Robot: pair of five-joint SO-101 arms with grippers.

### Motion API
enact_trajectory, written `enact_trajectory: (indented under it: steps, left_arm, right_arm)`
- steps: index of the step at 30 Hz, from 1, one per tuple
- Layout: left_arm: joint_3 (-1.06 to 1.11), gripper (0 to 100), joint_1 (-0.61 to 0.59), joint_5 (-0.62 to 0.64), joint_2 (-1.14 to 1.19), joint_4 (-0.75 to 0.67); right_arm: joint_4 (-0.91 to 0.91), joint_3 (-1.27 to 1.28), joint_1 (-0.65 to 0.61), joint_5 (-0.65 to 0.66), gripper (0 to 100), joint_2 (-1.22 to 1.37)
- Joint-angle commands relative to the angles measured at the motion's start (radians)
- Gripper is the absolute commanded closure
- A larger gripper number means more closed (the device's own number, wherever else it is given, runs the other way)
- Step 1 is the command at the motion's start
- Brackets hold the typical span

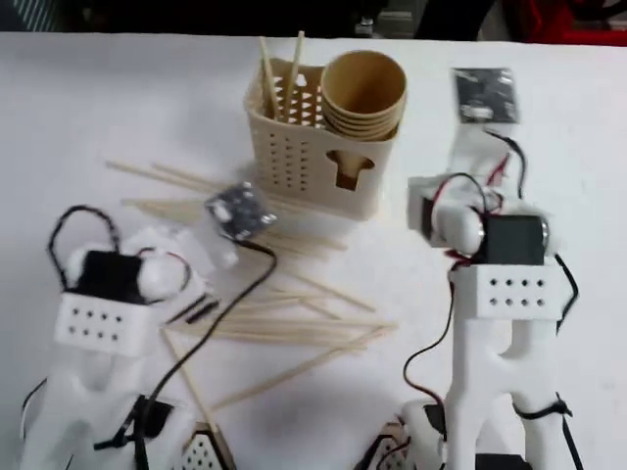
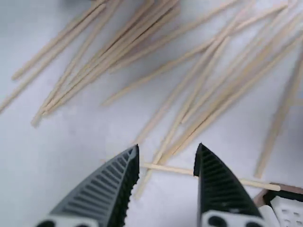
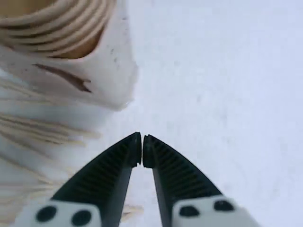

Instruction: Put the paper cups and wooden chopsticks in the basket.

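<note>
High view: chopsticks (image 1: 294,328) strewn beside basket (image 1: 294,162); left jaws apart, empty; right jaws closed, empty.

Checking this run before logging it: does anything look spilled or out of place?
Yes: loose chopsticks lie scattered and crossed on the table in front of the basket. Only two chopsticks stand in it. The stacked cups sit inside it, tidy.
</note>
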Motion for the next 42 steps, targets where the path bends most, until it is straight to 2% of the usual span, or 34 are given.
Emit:
enact_trajectory:
  steps: [1,7,16,22,33,38,42]
  left_arm:
    - [-0.017,79,0.13,-0.008,0.051,-0.009]
    - [0.114,79,0.277,0.048,0.239,-0.213]
    - [0.129,79,0.332,0.057,0.519,-0.4]
    - [0.112,80,0.338,0.055,0.657,-0.436]
    - [0.124,98,0.338,0.055,0.67,-0.486]
    - [0.158,98,0.338,0.057,0.662,-0.522]
    - [0.153,98,0.337,0.121,0.661,-0.523]
  right_arm:
    - [-0.082,0.028,0.101,-0.08,98.1,-0.036]
    - [-0.085,0.026,0.18,-0.103,98.1,-0.042]
    - [-0.085,0.029,0.177,-0.1,98.1,-0.038]
    - [-0.085,0.031,0.177,-0.098,98.0,-0.036]
    - [-0.085,0.032,0.177,-0.097,98.0,-0.036]
    - [-0.085,0.032,0.177,-0.097,98.0,-0.036]
    - [-0.084,0.034,0.177,-0.097,98.0,-0.036]
